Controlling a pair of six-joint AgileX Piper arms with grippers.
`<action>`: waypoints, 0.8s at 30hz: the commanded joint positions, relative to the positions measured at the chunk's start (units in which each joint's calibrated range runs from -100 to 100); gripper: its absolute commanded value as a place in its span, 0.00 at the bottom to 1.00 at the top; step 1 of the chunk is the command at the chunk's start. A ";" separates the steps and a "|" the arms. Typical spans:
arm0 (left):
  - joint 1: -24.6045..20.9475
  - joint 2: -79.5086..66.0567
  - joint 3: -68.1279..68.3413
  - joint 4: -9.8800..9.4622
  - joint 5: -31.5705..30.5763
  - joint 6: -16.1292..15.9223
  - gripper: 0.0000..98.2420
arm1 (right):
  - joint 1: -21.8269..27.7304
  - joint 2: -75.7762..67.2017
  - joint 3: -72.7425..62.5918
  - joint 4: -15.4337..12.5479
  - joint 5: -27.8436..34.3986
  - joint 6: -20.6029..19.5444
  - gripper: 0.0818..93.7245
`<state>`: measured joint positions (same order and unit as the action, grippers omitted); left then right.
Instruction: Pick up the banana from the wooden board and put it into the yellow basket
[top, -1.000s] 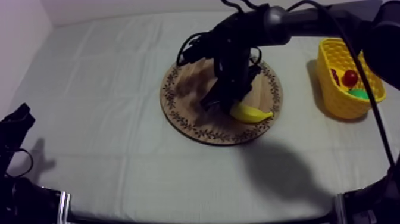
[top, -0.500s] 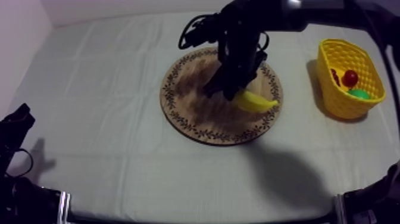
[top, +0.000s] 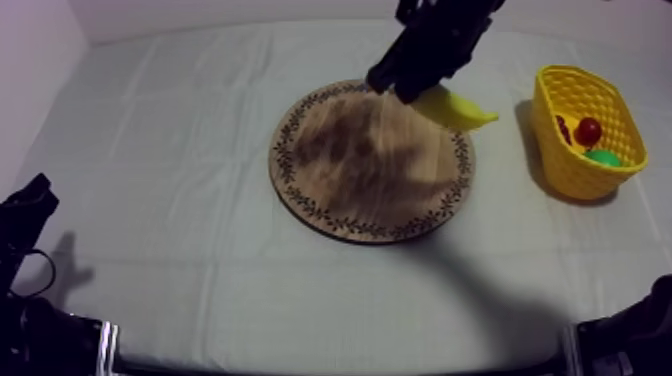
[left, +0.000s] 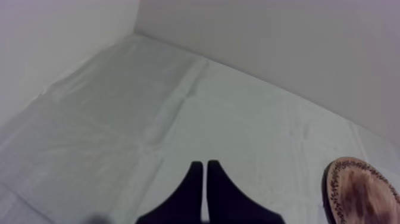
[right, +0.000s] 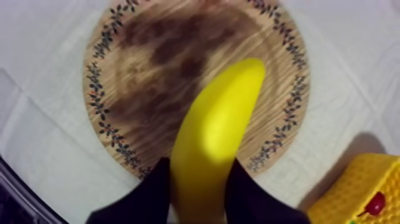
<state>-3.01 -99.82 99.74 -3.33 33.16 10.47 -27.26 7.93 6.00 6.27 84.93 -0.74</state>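
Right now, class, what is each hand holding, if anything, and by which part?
The right hand grips the banana by one end, a finger at each side; the rest juts out above the wooden board. The left hand holds nothing.

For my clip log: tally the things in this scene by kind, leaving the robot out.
toy fruit: 4 (banana, small red fruit, dark red piece, green fruit of unclear kind)
yellow basket: 1
wooden board: 1
total: 6
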 joint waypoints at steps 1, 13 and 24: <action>0.01 0.00 0.03 0.03 -0.01 0.00 0.00 | 0.02 -2.51 -0.53 -0.08 0.82 0.06 0.21; 0.01 0.00 0.03 0.03 -0.01 0.00 0.00 | 0.97 -7.63 -2.82 -0.63 5.63 0.58 0.21; 0.01 0.00 0.03 0.03 -0.01 0.00 0.00 | 9.07 -8.22 -1.37 -0.43 5.22 1.59 0.23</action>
<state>-3.01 -99.82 99.74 -3.33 33.16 10.47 -20.15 -0.26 4.44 5.79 90.31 0.71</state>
